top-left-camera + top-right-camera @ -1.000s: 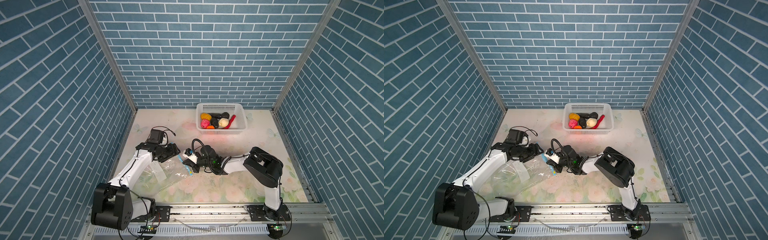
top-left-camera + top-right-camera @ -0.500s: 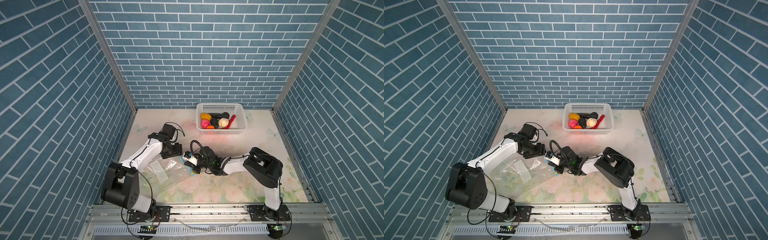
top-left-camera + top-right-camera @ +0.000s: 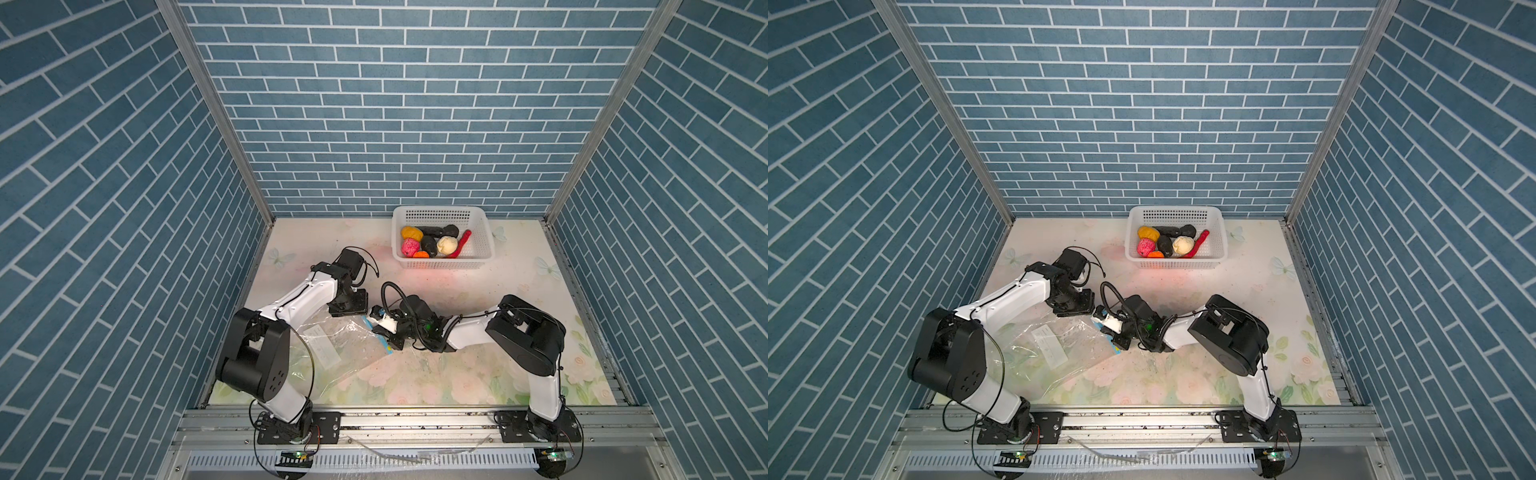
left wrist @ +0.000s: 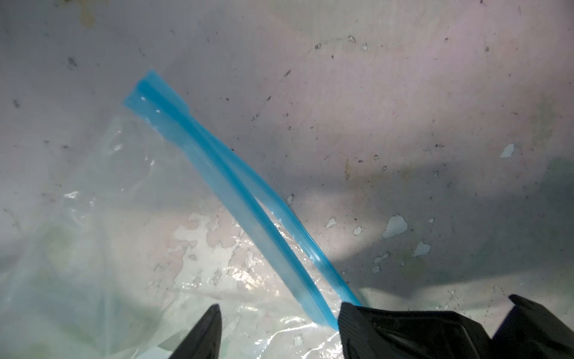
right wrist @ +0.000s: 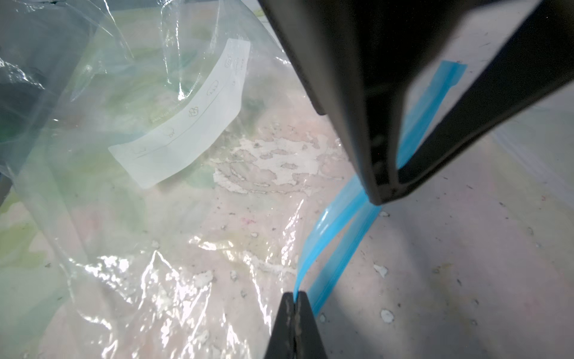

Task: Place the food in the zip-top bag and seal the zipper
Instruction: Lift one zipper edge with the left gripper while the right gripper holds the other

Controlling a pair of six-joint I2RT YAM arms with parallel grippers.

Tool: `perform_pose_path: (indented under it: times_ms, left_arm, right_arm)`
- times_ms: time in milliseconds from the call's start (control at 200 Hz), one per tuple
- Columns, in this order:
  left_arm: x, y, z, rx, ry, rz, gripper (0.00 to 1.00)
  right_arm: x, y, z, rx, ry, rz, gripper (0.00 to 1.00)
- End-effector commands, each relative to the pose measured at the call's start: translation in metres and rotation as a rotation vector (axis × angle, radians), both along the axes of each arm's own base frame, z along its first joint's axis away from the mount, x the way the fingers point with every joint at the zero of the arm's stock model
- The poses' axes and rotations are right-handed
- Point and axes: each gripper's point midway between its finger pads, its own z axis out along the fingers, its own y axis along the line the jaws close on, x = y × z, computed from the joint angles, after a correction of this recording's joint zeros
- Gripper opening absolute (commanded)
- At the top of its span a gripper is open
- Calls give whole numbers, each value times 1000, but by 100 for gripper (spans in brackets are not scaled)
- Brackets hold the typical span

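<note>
The clear zip-top bag (image 3: 332, 353) (image 3: 1054, 345) lies flat at the table's left-centre, white label up. Its light-blue zipper (image 4: 236, 189) (image 5: 335, 236) is parted into two lips. My right gripper (image 5: 294, 300) (image 3: 377, 328) is shut on the upper lip. My left gripper (image 4: 276, 323) (image 3: 351, 309) hangs right beside it, open, with that lip running between its fingers close to one finger (image 4: 357, 323). The food (image 3: 432, 245) (image 3: 1167, 245) sits in the basket: a cream ball (image 3: 446, 245), a pink ball (image 3: 409, 248), a red strip (image 3: 462, 241), with orange, yellow and black pieces.
The white perforated basket (image 3: 440, 210) (image 3: 1175, 210) stands at the back of the table, right of centre. Blue brick walls close in three sides. The two arms meet low over the bag's mouth, and a metal rail runs along the table's front edge.
My left gripper has sunk a little at the bag's mouth, and its jaws have narrowed. The right gripper has kept its hold on the zipper lip.
</note>
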Motion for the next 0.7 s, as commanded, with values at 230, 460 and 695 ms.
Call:
perform_pose_path:
  times_ms: [230, 460, 695]
  left_arm:
    - [3, -26, -8, -108, 19, 38, 61]
    - [2, -23, -11, -81, 33, 38, 60]
    - [1, -13, -13, -14, 45, 12, 48]
  right_arm:
    - [3, 12, 37, 148, -147, 19, 0]
    - [9, 12, 40, 160, -201, 5, 0]
    - [13, 13, 43, 162, -234, -2, 0]
